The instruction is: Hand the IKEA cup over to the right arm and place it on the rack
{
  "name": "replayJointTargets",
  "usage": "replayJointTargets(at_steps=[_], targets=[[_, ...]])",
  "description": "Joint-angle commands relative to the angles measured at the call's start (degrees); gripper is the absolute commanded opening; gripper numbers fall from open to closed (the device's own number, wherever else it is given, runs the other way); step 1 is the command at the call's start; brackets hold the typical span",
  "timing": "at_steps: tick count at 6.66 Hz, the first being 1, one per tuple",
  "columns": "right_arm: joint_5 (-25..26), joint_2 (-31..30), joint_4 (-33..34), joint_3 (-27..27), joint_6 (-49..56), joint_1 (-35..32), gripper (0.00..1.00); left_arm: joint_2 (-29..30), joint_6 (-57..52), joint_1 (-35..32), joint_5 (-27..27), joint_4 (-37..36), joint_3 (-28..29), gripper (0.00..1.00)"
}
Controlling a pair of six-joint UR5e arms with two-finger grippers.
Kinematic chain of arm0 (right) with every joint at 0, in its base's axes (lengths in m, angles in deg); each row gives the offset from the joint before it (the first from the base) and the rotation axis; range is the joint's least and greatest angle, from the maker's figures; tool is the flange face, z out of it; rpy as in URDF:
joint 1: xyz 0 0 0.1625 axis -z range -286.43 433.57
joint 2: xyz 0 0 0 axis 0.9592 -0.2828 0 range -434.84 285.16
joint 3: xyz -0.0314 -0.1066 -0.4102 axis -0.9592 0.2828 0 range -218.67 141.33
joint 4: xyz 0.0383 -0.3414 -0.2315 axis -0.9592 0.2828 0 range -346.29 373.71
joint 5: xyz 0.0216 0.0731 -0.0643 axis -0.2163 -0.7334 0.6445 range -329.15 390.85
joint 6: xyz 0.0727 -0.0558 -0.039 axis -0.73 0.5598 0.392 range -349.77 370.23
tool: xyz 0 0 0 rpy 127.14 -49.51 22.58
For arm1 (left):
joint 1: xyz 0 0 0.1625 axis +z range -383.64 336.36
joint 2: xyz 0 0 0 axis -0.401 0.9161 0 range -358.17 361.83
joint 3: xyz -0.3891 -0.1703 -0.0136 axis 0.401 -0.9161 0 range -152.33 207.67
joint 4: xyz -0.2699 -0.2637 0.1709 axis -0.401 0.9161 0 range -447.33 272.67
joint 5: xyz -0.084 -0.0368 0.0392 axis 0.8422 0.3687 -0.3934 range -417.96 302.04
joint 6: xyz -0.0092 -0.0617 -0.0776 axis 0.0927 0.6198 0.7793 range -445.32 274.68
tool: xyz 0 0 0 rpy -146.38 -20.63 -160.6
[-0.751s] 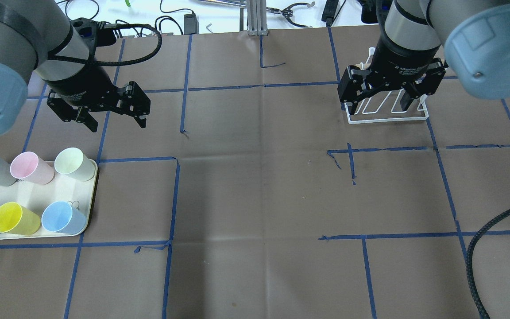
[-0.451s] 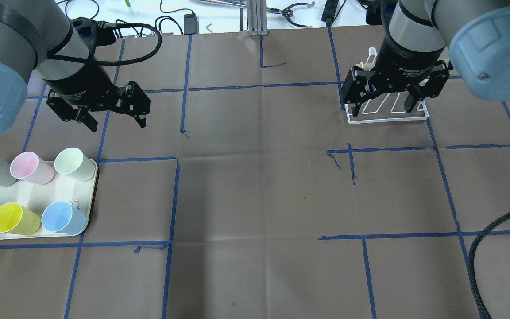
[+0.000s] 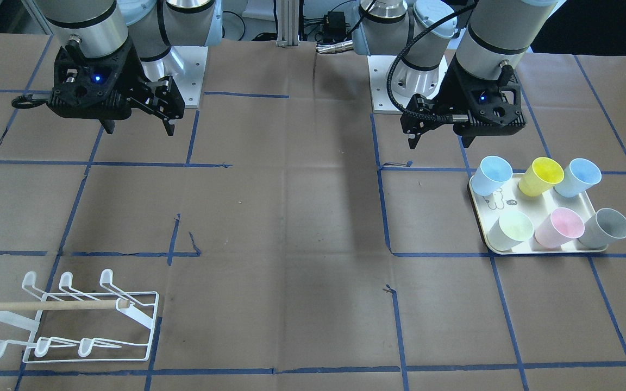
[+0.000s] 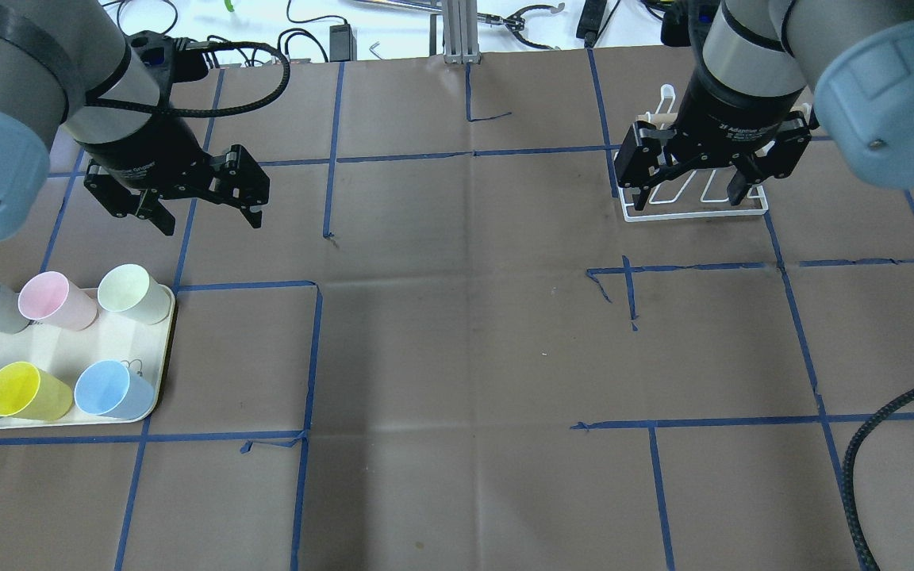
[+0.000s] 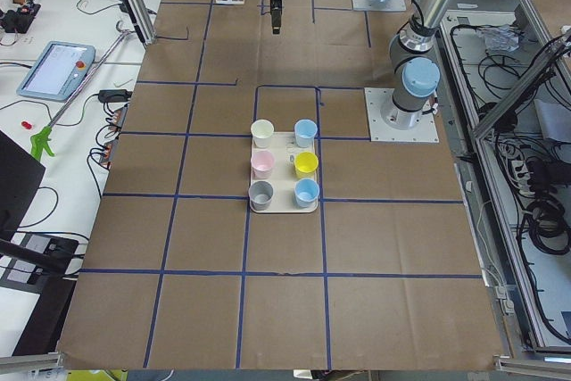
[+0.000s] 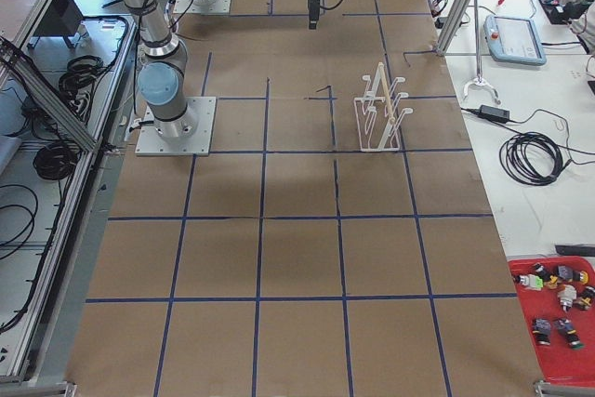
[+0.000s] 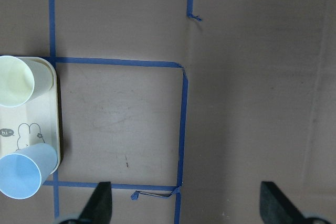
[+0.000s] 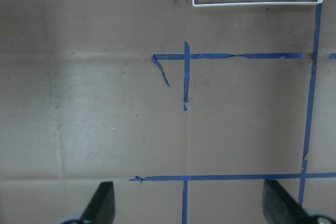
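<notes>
L gripper (image 4: 212, 226): 1, fingers apart, nothing in it.
R gripper (image 4: 686, 201): 1, fingers apart, nothing in it.
Cups (image 4: 128, 289): 6 (2 blue, 1 yellow, 1 pink, 1 grey, 1 pale green), near L gripper, robot side.
Tray (image 4: 68, 349): 1, under cups.
Rack (image 4: 703, 215): 1, ahead of R gripper, operators' side, apart.

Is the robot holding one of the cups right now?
No, the left gripper and right gripper are both open and empty, and the cups all sit on the tray.
</notes>
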Motion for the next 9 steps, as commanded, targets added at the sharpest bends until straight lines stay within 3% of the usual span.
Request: replayJointTargets(at_steps=[1, 5, 9], targets=[[-0.01, -0.03, 0.0, 0.15, 0.02, -0.17, 1.0, -0.03, 0.0, 0.0, 0.0, -0.1, -0.06, 1.0], [-0.1, -0.03, 0.18, 0.15, 0.02, -0.25, 1.0, 0.41, -5.23, 3.23, -0.44, -0.45, 0.2, 1.0], [-0.88, 0.23, 1.32, -0.02, 0.46, -0.25, 1.0, 2.33, -29.68, 24.48, 0.0, -1.23, -1.37, 1.0]])
